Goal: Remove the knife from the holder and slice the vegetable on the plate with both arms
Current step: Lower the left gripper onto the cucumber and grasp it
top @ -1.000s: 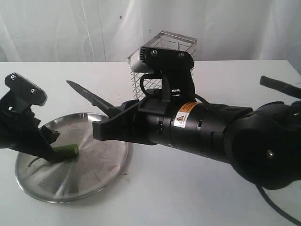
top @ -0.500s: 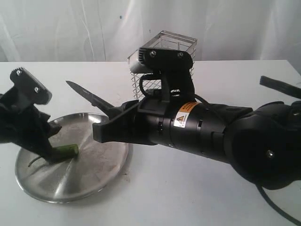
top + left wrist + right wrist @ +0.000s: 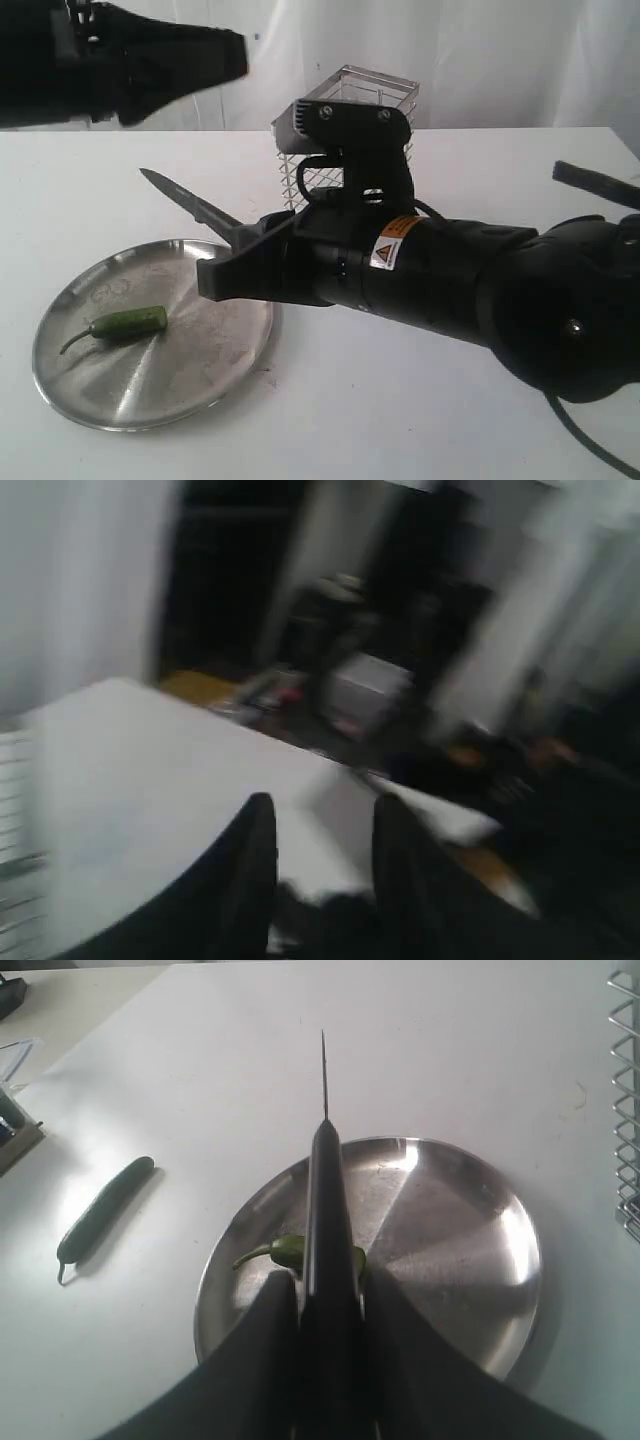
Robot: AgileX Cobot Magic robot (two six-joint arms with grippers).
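Observation:
A green chili, the vegetable (image 3: 125, 323), lies alone on the left part of the steel plate (image 3: 200, 390). My right gripper (image 3: 245, 262) is shut on the black handle of the knife (image 3: 185, 203), held level above the plate's far side with the blade pointing left. In the right wrist view the knife (image 3: 325, 1190) runs straight over the vegetable (image 3: 285, 1252) and the plate (image 3: 450, 1240). My left gripper (image 3: 235, 55) is high at the top left, far above the plate. In its blurred view the left gripper (image 3: 322, 825) is open with nothing between its fingers. The wire holder (image 3: 390, 95) stands behind my right wrist.
A second long green vegetable (image 3: 105, 1208) lies on the white table beside the plate, on the side away from the holder (image 3: 625, 1110). My bulky right arm (image 3: 480, 290) fills the middle and right of the table. A black part (image 3: 590, 182) juts in at the right edge.
My left gripper has lifted off the chili and swung up to the top left, its jaws narrowing. The chili stays on the plate. The right arm and knife have not moved.

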